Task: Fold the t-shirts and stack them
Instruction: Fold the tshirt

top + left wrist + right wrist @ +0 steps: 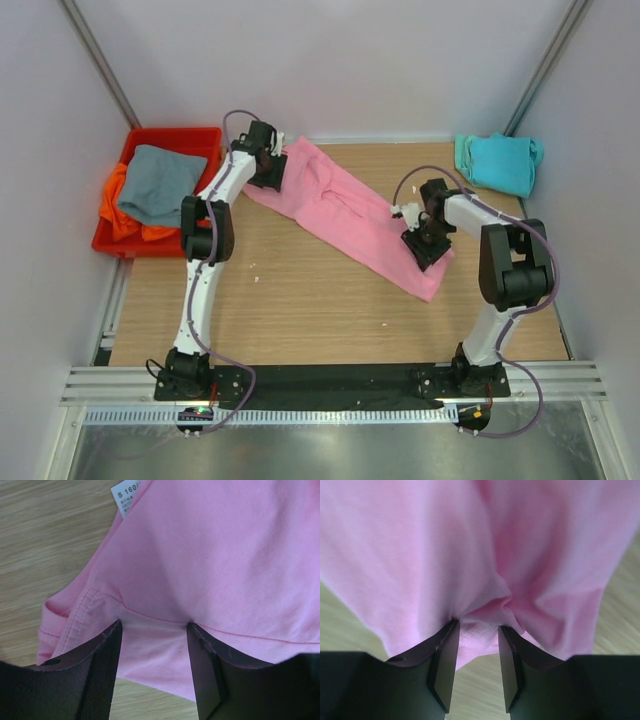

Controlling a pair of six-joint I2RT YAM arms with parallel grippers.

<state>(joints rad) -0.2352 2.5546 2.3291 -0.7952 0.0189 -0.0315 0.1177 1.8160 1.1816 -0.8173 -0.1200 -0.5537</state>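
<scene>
Pink shirt (pixel 350 215) lies stretched diagonally on the table (pixel 300 310); right gripper (pixel 477 626) pinches its near end; left gripper (pixel 154 627) straddles the far hem, grip unclear; spreading for folding seems underway; the fold needs both ends held.

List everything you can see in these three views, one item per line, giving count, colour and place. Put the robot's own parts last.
pink t-shirt: one, pink, spread diagonally across the table
teal t-shirt: one, teal, far right corner of the table
grey t-shirt: one, grey, in the bin, on top of the orange one
orange t-shirt: one, orange, in the bin, spilling over its left rim
red plastic bin: one, red, far left, at the table's edge
size label: one, white, on the pink t-shirt
wooden table: one, light wood
left arm: one, white and black, reaching the shirt's far end
right arm: one, white and black, at the shirt's near end
left tool: one, black, pink cloth between its fingers
right tool: one, black, pinching bunched pink cloth
</scene>
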